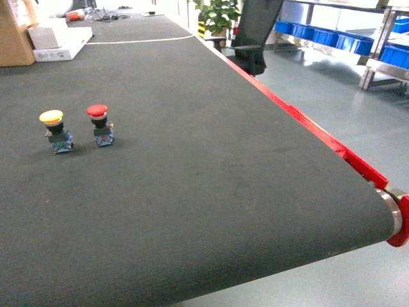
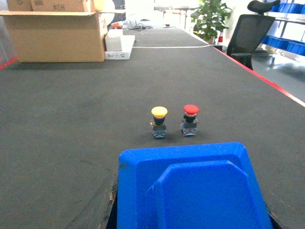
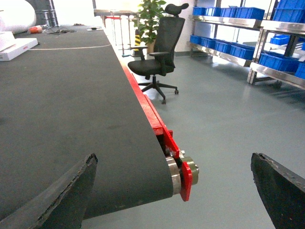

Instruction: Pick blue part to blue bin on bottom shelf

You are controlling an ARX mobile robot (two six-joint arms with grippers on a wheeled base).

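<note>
Holding the blue part (image 2: 190, 191) in my left gripper: it fills the bottom centre of the left wrist view, though my fingers are hidden, so I can't confirm how the grip sits. Above it mid-frame, yellow push button (image 2: 159, 122) left of red push button (image 2: 190, 119), both upright on the black belt (image 2: 71, 119). Cardboard box (image 2: 55, 36) upper left. My right gripper (image 3: 176, 191) is spread wide, nothing between its pads (image 3: 71, 195), over the belt's end roller (image 3: 174, 174). Blue bins (image 3: 228, 47) on racks upper right.
</note>
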